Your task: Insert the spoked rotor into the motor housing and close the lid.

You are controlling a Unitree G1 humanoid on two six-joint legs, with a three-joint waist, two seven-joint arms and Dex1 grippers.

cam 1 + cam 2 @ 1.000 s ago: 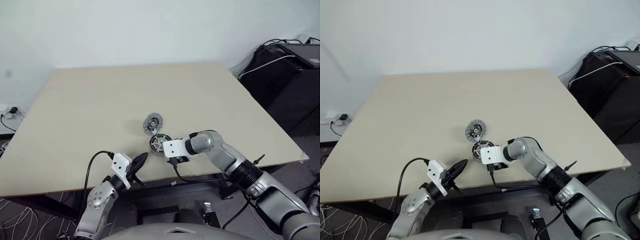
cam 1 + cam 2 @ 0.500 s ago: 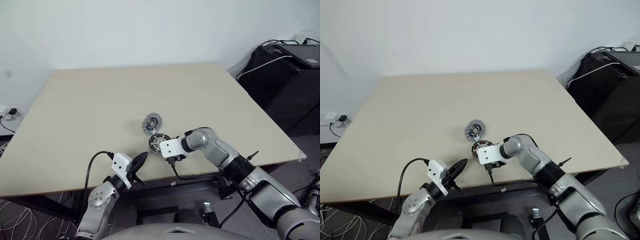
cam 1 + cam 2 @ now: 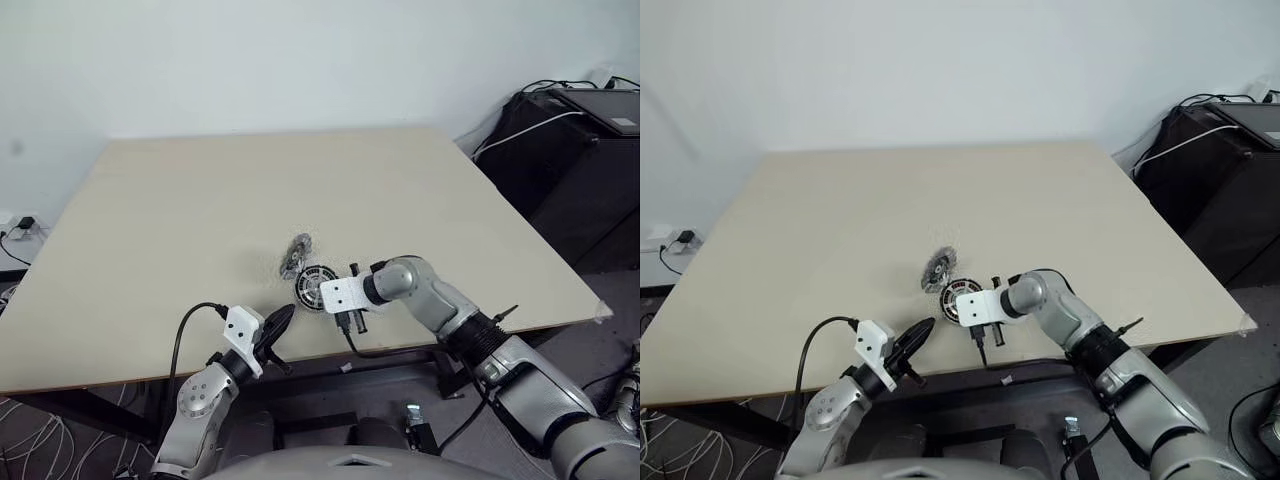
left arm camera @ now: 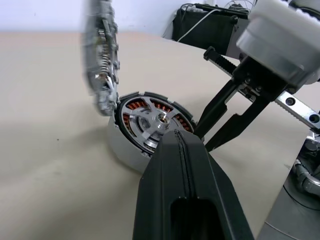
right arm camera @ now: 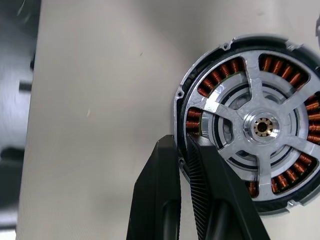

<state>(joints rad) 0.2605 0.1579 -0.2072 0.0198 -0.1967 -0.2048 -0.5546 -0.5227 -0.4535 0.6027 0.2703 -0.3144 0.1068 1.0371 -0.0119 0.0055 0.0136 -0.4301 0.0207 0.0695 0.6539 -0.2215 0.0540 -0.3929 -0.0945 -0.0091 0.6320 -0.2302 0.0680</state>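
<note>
Right wrist view: motor housing (image 5: 252, 127) flat on the worktop (image 3: 200, 200), open face up, copper windings ringed round a pale hub, spoked rotor (image 5: 260, 125) already seated inside with silver spokes fanning from the centre. Right claw (image 5: 182, 150) nearly shut, fingers pinched on the housing's rim, one fingertip just outside the wall, the other inside over the windings. Right forearm angled in from the near edge, wrist bent down and toward the left. Beyond that claw, just past the housing, lid (image 4: 101, 65) tipped up on edge, leaning against the housing's far rim. Left claw (image 3: 275, 325) fully shut, empty, roughly level at the worktop's near edge, pointing at the housing.
</note>
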